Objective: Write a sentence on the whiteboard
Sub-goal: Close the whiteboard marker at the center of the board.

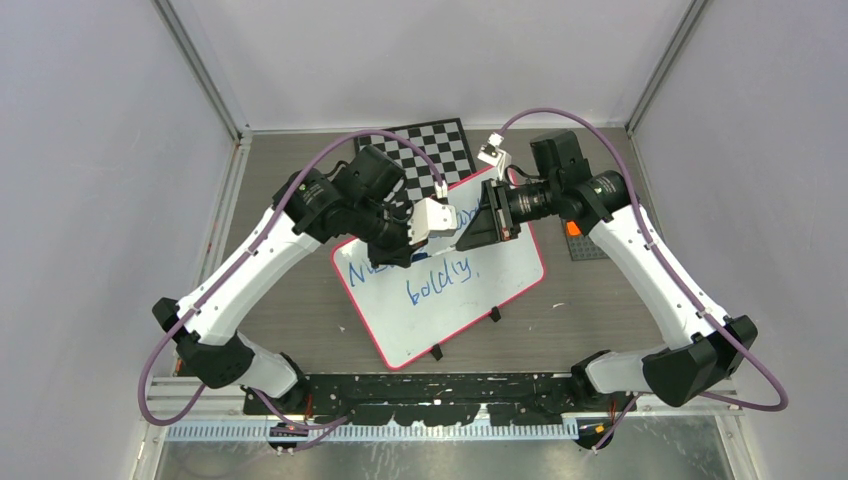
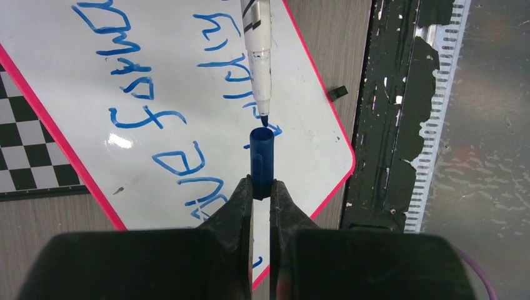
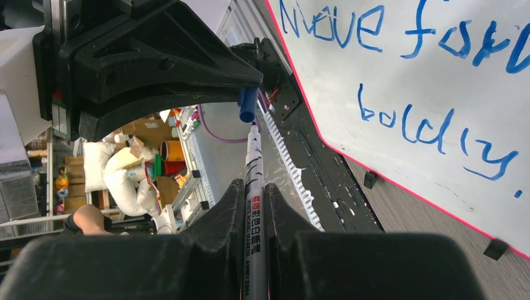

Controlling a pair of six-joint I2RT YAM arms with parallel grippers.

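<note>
The whiteboard [image 1: 450, 320] lies tilted on the table, with the sentence [image 1: 435, 280] in blue on it; "Move for..." and "boldly" [image 3: 425, 131] read clearly in the right wrist view. My left gripper [image 2: 261, 187] is shut on a blue marker cap [image 2: 261, 159], open end pointing away. My right gripper [image 3: 253, 187] is shut on a white marker [image 3: 255, 169]. The marker's blue tip [image 2: 264, 119] sits just at the cap's mouth [image 3: 247, 103], not inside. Both grippers [image 1: 448, 222] [image 1: 472, 235] meet above the middle of the board.
A black-and-white checkered board [image 1: 435, 150] lies partly under the whiteboard's far corner. A grey studded plate [image 1: 588, 248] with an orange piece [image 1: 573, 228] sits to the right. A black rail [image 1: 430, 385] runs along the near edge. Enclosure walls stand left, right and behind.
</note>
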